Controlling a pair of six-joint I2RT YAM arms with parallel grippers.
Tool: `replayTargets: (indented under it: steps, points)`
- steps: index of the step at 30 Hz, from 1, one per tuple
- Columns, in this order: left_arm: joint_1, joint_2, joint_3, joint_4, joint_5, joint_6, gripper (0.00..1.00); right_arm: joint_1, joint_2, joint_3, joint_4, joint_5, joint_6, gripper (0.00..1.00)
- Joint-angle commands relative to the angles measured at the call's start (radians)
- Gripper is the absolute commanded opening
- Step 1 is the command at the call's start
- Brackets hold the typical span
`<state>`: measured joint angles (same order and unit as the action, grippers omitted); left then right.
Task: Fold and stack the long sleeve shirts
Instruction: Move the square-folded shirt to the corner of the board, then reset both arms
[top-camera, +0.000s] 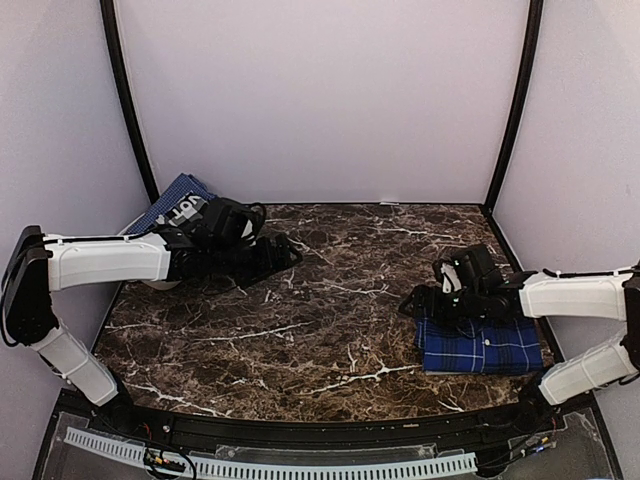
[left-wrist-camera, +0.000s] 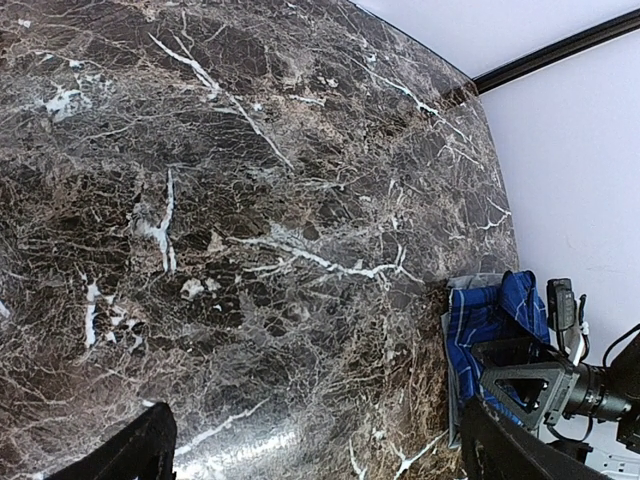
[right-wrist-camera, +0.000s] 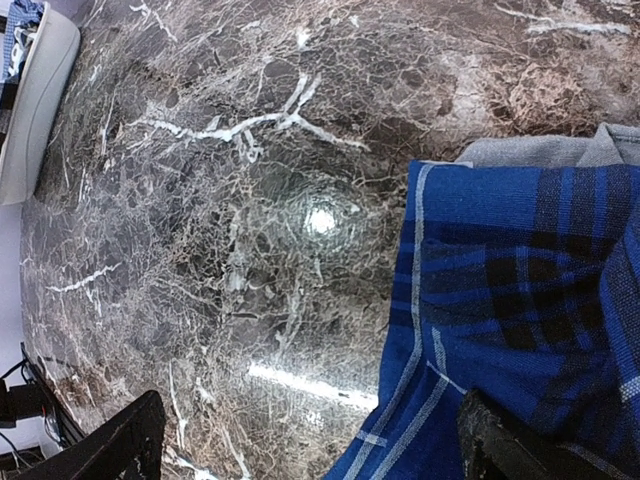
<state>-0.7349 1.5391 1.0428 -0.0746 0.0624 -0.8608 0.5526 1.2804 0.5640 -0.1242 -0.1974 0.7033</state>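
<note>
Left claw (top-camera: 285, 254): spread wide, holds nothing; it hangs over bare desk (top-camera: 330, 330), left of centre.
Right claw (top-camera: 410, 300): also spread wide and empty, just beside the left edge of the stack.
Plaid shirt (top-camera: 480, 346): folded into a flat rectangle at the right side of the desk, lying on top.
Grey shirt (right-wrist-camera: 530, 150): under the plaid one, with only a strip of its edge showing.
Done: both shirts look folded and stacked.
Left: probably nothing, or at most squaring the pile. The blue cloth (top-camera: 168, 198) in the far-left corner may be another garment; I cannot tell.
Writing: white letters (top-camera: 186, 208) on a dark patch by that cloth, too small to read. No tag or brand is legible on the shirts.
</note>
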Motion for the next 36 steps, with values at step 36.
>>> replayTargets:
  steps: [36]
  points:
    - [0.005, -0.292, 0.105, -0.092, -0.211, 0.279, 0.98, 0.219, 0.001, 0.679, -0.061, 0.22, -0.143, 0.99]
